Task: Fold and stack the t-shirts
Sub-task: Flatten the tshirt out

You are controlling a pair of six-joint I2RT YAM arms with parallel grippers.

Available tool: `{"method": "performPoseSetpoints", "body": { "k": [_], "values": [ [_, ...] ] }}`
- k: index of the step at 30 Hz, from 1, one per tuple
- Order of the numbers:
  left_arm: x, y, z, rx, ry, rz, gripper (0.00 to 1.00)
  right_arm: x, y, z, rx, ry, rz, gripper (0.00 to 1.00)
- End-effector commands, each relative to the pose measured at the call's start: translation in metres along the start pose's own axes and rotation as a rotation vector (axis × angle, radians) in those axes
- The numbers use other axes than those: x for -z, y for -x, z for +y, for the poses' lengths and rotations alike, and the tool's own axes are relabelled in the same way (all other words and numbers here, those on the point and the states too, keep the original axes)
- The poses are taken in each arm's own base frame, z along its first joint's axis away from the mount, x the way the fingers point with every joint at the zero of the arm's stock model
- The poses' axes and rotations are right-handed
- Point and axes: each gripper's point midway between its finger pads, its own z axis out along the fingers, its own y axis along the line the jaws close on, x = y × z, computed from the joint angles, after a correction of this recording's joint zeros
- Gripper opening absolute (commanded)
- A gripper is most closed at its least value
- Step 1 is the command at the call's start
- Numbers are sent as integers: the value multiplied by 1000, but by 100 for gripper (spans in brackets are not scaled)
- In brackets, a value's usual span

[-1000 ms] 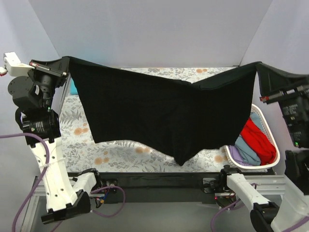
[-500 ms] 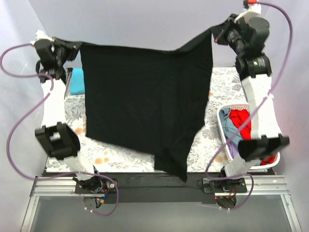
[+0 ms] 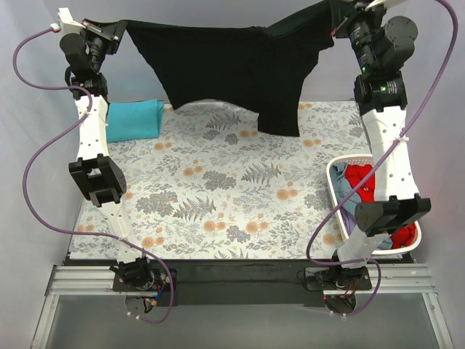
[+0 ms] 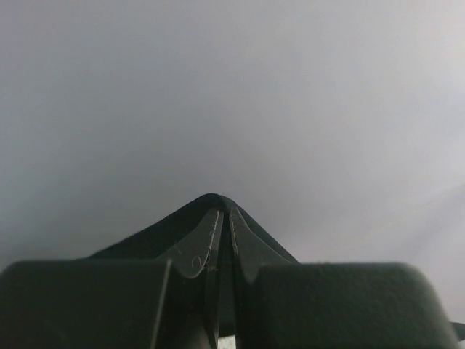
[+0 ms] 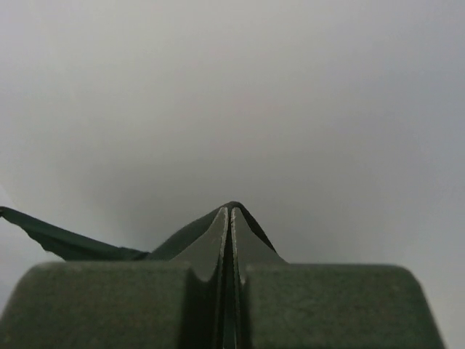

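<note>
A large black t-shirt [image 3: 232, 65] hangs stretched between my two grippers, high over the far edge of the table. My left gripper [image 3: 120, 30] is shut on its left top corner and my right gripper [image 3: 333, 22] on its right top corner. The shirt's bottom droops to a point near the back of the table. In the left wrist view the left gripper [image 4: 224, 214] pinches black cloth [image 4: 171, 229]. The right wrist view shows the right gripper [image 5: 229, 212] likewise closed on black cloth [image 5: 65, 243]. A folded teal t-shirt [image 3: 134, 120] lies at the back left.
A white laundry basket [image 3: 333, 186] stands at the right edge, holding a red t-shirt [image 3: 361, 180] and a light-blue one [image 3: 349, 202]. The floral table covering [image 3: 218, 196] spreads below. Both arms are stretched out toward the grey back wall.
Both arms have reached out and carried the black t-shirt away from the near side up to the back wall. It now hangs shorter, uncovering the table's middle.
</note>
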Motion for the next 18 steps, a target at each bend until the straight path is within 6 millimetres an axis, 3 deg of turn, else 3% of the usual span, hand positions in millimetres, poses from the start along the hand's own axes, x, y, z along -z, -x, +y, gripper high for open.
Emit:
{"method": "performPoseSetpoints", "body": {
  "k": [1, 2, 3, 4, 6, 7, 8, 10, 11, 12, 13, 14, 16, 17, 18],
  "values": [
    [8, 8, -2, -21, -28, -13, 0, 20, 23, -3, 55, -34, -88, 1],
    [9, 3, 4, -14, -18, -2, 0, 25, 15, -6, 53, -47, -75, 1],
    [13, -10, 24, 1, 14, 25, 0, 30, -1, -11, 47, -62, -43, 1],
    [17, -17, 30, 6, 24, 38, 0, 44, -26, -17, 36, -81, 8, 1],
    [33, -39, 54, 32, 71, 74, 0, 60, -53, -24, 9, -106, 53, 1],
    [40, -48, 66, 41, 95, 87, 0, 78, -83, -31, -8, -129, 115, 1],
    [47, -55, 74, 47, 114, 97, 0, 87, -95, -33, -22, -137, 140, 1],
    [68, -77, 98, 71, 178, 129, 0, 110, -109, -31, -62, -149, 168, 1],
    [76, -80, 101, 73, 186, 130, 0, 126, -143, -39, -85, -175, 237, 1],
    [86, -87, 103, 82, 200, 137, 0, 137, -156, -40, -100, -182, 265, 1],
    [101, -103, 123, 110, 251, 162, 0, 149, -160, -37, -123, -185, 273, 1],
    [110, -112, 131, 124, 278, 174, 0, 169, -194, -43, -143, -206, 345, 1],
    [138, -136, 153, 164, 358, 210, 0, 193, -212, -40, -169, -205, 397, 1],
    [146, -144, 160, 170, 378, 220, 0, 206, -228, -40, -193, -212, 436, 1],
    [168, -158, 174, 193, 446, 233, 0, 228, -251, -38, -217, -211, 502, 1]
  ]
}}
